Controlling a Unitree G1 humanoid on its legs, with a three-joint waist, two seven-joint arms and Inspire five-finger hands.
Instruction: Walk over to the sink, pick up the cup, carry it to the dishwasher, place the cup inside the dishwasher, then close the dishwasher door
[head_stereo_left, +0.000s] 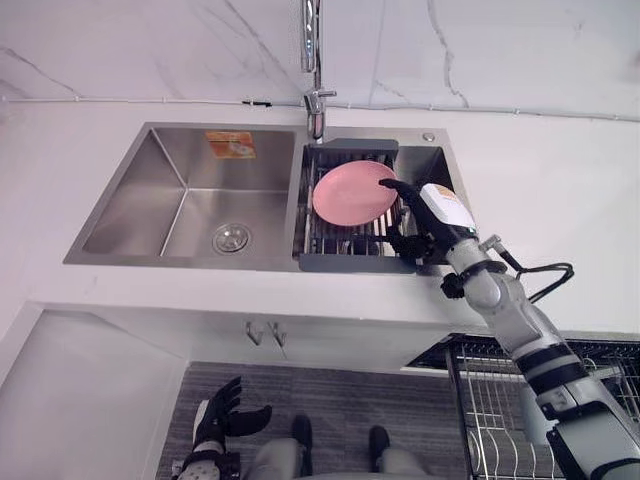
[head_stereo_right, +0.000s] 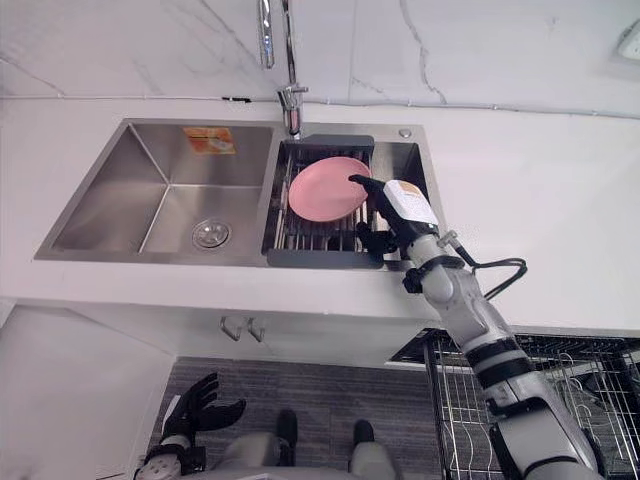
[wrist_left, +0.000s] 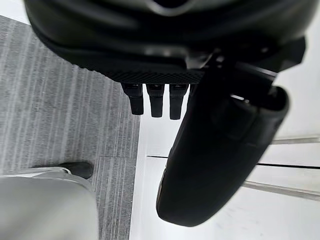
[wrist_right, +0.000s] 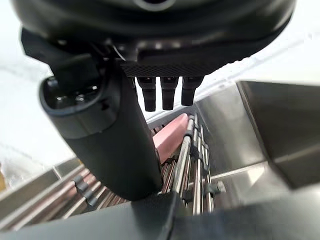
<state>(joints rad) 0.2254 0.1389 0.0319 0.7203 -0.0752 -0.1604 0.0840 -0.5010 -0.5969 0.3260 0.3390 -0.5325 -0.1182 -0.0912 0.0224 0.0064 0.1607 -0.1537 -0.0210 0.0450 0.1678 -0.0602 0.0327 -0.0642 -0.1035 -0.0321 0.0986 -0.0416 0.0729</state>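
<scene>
The left hand (head_stereo_left: 220, 412) is hanging low over the floor in front of the counter's (head_stereo_left: 560, 180) front edge. Its fingers (wrist_left: 156, 102) are lying straight and released, holding nothing. Set into the counter, the sink (head_stereo_left: 130, 200) is showing a bare left basin with only its drain (head_stereo_left: 231, 238). The faucet (head_stereo_left: 314, 100) is standing at the back edge between the two basins. The right basin is carrying a drying rack (head_stereo_left: 345, 263) with a pink plate (head_stereo_left: 350, 192) leaning in it.

The right hand (head_stereo_left: 432, 212) is reaching in over the rack's right end, at the plate's rim — its fingers (wrist_right: 161, 95) are stretching out open, about to grip it. The cup is not making itself plain. A dark shape under that hand, at the rack's front right corner, is the hand's own thumb.

Below the counter's right end, the dishwasher's wire basket (head_stereo_left: 500, 400) is sitting pulled out, so the door is apparently standing open. By the look of it, the walk to the sink is finishing and the pick-up is only beginning — grasping, carrying, placing the plate in the dishwasher and shutting the door are all remaining.
</scene>
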